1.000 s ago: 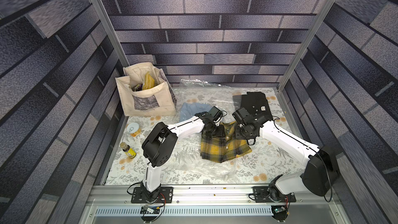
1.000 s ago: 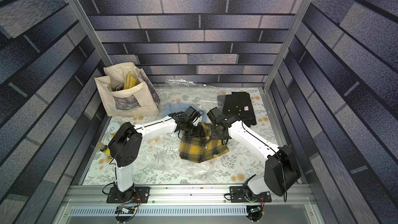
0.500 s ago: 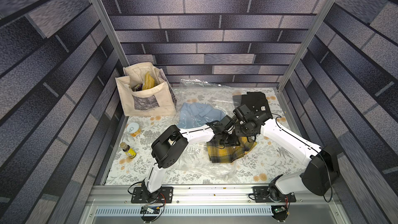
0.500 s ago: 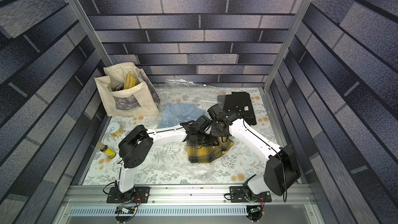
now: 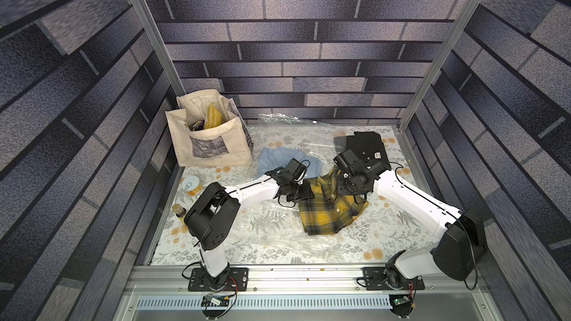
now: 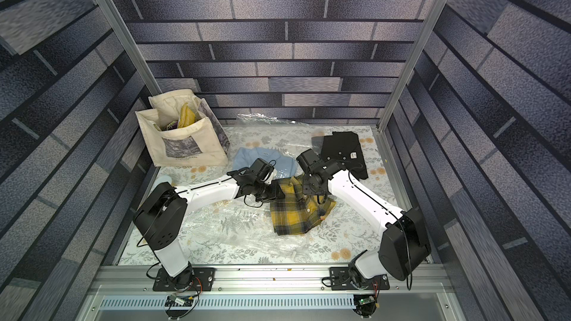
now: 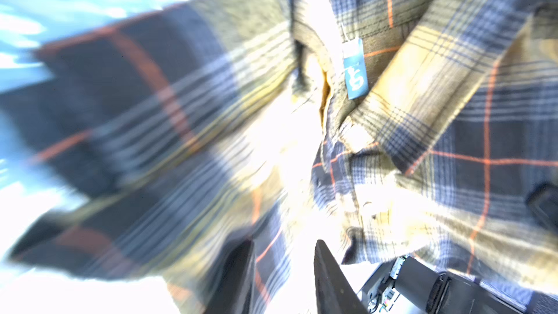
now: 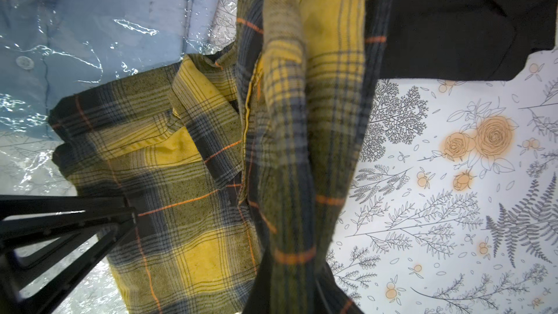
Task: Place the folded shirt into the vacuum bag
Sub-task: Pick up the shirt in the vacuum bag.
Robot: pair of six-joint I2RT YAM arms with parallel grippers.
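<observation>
- The right gripper is closed on the shirt. In the right wrist view, a bunch of the yellow and dark plaid cloth runs up from between its fingers.
- The left gripper is at the shirt's left edge. Its fingers stand a little apart with plaid cloth between them. I cannot tell if they really pinch it.
- The shirt lies in the middle of the table, between both grippers. Its right part is lifted and the rest is flat.
- The bag is clear plastic spread out left of the shirt and in front of it. It touches the shirt's left edge.
- In the left wrist view, a blue neck label hangs inside the collar. It has a white mark that I cannot read.
- A blue shirt lies behind the left gripper, under glossy plastic.
- A black garment lies behind the right gripper. Its small white tag is too small to read.
- A tote stands at the far left. It has a grey picture and one line of tiny, unreadable writing.
</observation>
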